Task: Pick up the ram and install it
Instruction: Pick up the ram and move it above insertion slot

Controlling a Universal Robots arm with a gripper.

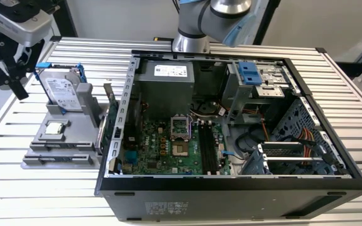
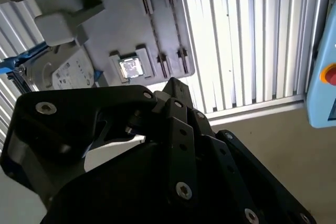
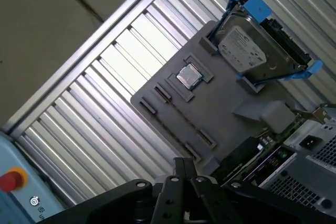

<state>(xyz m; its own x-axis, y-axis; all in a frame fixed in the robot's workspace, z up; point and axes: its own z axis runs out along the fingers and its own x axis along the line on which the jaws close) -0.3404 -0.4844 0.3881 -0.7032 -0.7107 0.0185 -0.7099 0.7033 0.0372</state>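
Black linkage tool: closed, no load evident. Grey slotted holder tray on ribbed aluminium worktop beneath it. Thin ram stick seemingly unpicked; installation outstanding.

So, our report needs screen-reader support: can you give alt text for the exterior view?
An open desktop computer case lies on a slatted metal table, its motherboard exposed. At the exterior view's left, a grey holder carries a hard drive in a blue frame and a square silver chip.

The dark bluish-green ram stands on edge in the gray holder.
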